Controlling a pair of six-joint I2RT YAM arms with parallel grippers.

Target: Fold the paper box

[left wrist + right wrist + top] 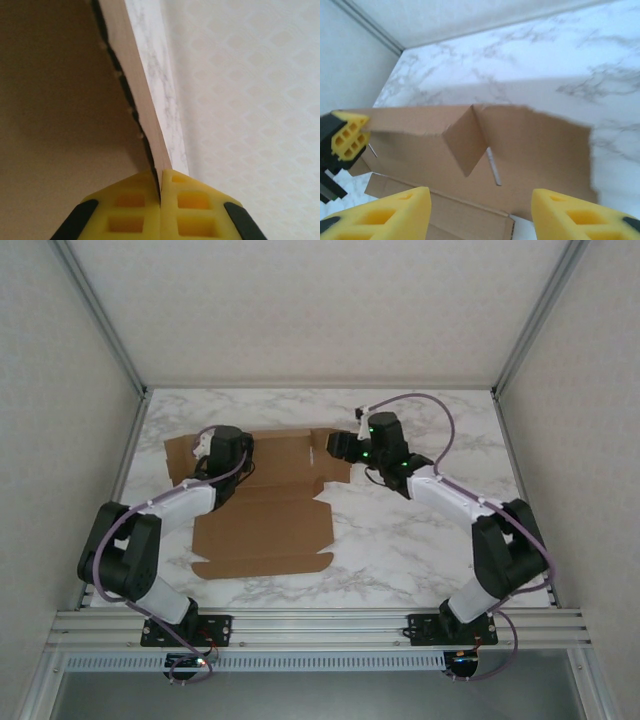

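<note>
1. We are seeing the paper box [265, 525] lying mostly flat on the marble table [430, 540], left of centre in the top view.
2. The left gripper [160, 189] is pinching a raised flap near the middle of the box's back edge, its yellow fingers [130, 210] pressed together (only the cardboard edge between them).
3. The right gripper [480, 195] is hovering by the box's upper-right edge, jaws standing part open, gripping nothing.
</note>
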